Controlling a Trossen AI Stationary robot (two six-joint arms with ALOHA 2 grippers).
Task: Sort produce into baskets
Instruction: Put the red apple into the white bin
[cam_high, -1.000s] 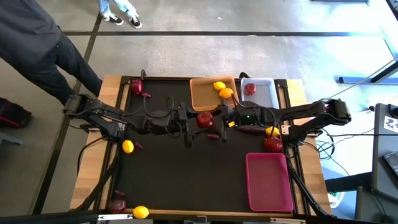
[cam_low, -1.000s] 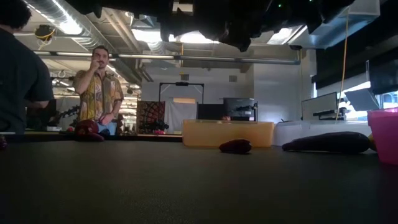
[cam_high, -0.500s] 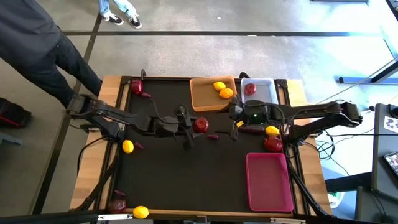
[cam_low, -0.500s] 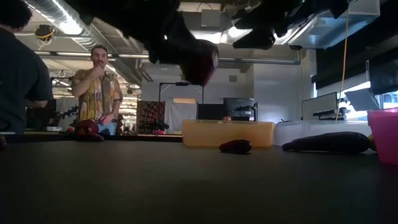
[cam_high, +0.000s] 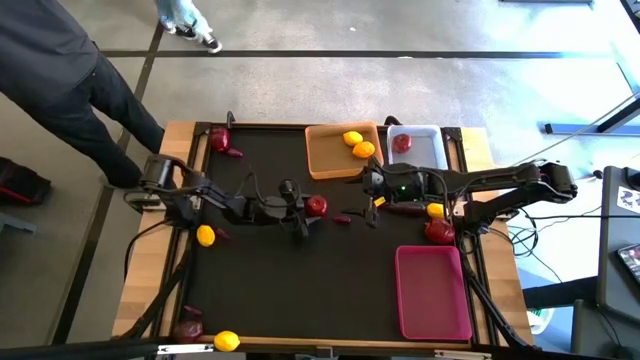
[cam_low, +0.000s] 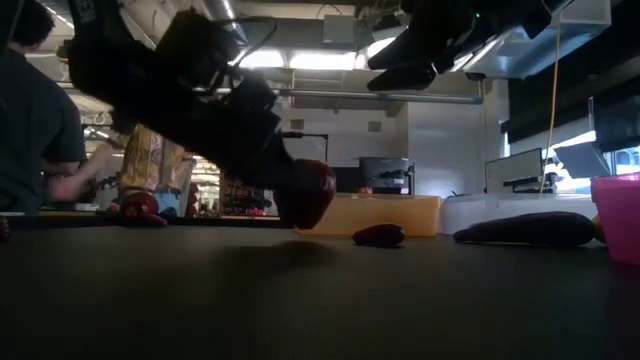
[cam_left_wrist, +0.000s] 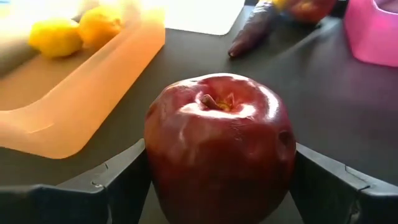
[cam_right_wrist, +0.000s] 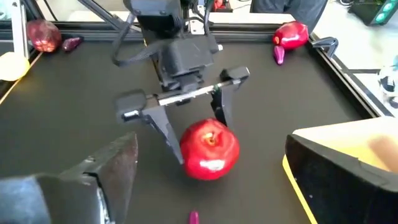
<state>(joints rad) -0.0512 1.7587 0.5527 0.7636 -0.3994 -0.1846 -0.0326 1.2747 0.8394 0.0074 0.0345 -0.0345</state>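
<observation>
My left gripper (cam_high: 312, 207) is shut on a red apple (cam_left_wrist: 217, 146) low over the middle of the black table; the apple also shows in the low view (cam_low: 308, 192). My right gripper (cam_high: 370, 203) is open and empty, higher up, just to the apple's right, near a small purple piece (cam_high: 342, 217). The orange tray (cam_high: 330, 160) holds a lemon (cam_high: 352, 138) and an orange citrus (cam_high: 363, 150). The white tray (cam_high: 425, 155) holds an apple (cam_high: 402, 143). The pink tray (cam_high: 432, 292) is at the near right. My left gripper pinches the apple's two opposite sides (cam_left_wrist: 152, 155) between its two fingers (cam_left_wrist: 118, 180). The fingers come from the table's left, slanting down. The apple sits with its stem end (cam_left_wrist: 214, 102) up, close above the table; whether it touches the table, I cannot tell.
A long purple eggplant (cam_high: 405, 208), a lemon (cam_high: 437, 210) and an apple (cam_high: 438, 231) lie right of my right gripper. A lemon (cam_high: 205, 235) lies at the left, a lemon (cam_high: 227, 340) and an apple (cam_high: 188, 325) at the near left, an apple (cam_high: 220, 139) at the far left. A person stands beyond the table's left.
My left gripper has come down with the apple from high above the table to just over it, and has gone a little toward the table's left and near edges. My right gripper has drawn away from the apple toward the table's right.
</observation>
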